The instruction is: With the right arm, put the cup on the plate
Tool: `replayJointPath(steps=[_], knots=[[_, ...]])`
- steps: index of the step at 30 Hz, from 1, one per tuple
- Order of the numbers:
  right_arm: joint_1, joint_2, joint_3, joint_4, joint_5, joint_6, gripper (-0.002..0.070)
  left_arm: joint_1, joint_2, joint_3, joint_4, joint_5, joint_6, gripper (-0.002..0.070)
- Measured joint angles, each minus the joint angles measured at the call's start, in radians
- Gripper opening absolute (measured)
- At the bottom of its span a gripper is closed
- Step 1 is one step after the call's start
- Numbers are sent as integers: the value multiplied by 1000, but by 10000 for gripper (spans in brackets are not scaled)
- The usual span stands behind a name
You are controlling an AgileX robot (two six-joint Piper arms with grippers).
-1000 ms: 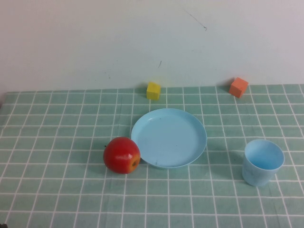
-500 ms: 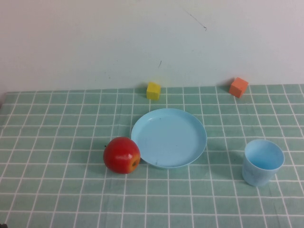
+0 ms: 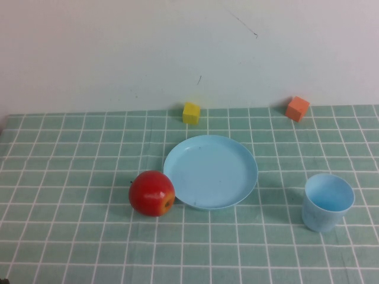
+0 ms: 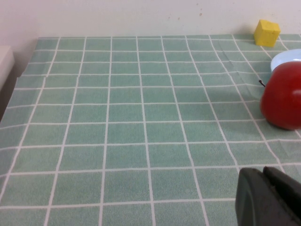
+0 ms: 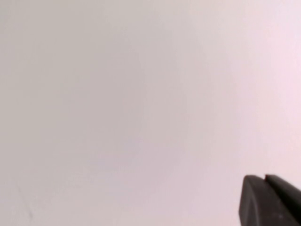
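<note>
The light blue cup (image 3: 327,202) stands upright on the green checked cloth at the right front. The light blue plate (image 3: 211,171) lies in the middle, bare. Neither arm shows in the high view. My left gripper (image 4: 262,174) is shut and empty, low over the cloth left of the apple; a sliver of the plate (image 4: 288,56) shows at that view's edge. My right gripper (image 5: 265,180) is shut and empty, facing only the blank white wall; the cup and plate are out of its view.
A red apple (image 3: 152,193) touches the plate's left front rim and shows in the left wrist view (image 4: 283,96). A yellow cube (image 3: 191,112) and an orange cube (image 3: 297,108) sit by the back wall. The cloth's left edge (image 4: 19,75) is near.
</note>
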Motion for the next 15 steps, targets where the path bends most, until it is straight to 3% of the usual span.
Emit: replayJointPath(steps=[5, 8, 11, 15], knots=[[0, 0, 0, 26, -244, -11, -3, 0, 0, 0, 0, 0, 0, -3], [0, 0, 0, 70, -296, -11, -3, 0, 0, 0, 0, 0, 0, -3], [0, 0, -15, 99, -290, -11, -3, 0, 0, 0, 0, 0, 0, -3], [0, 0, -149, 108, -134, -25, -3, 0, 0, 0, 0, 0, 0, -3]])
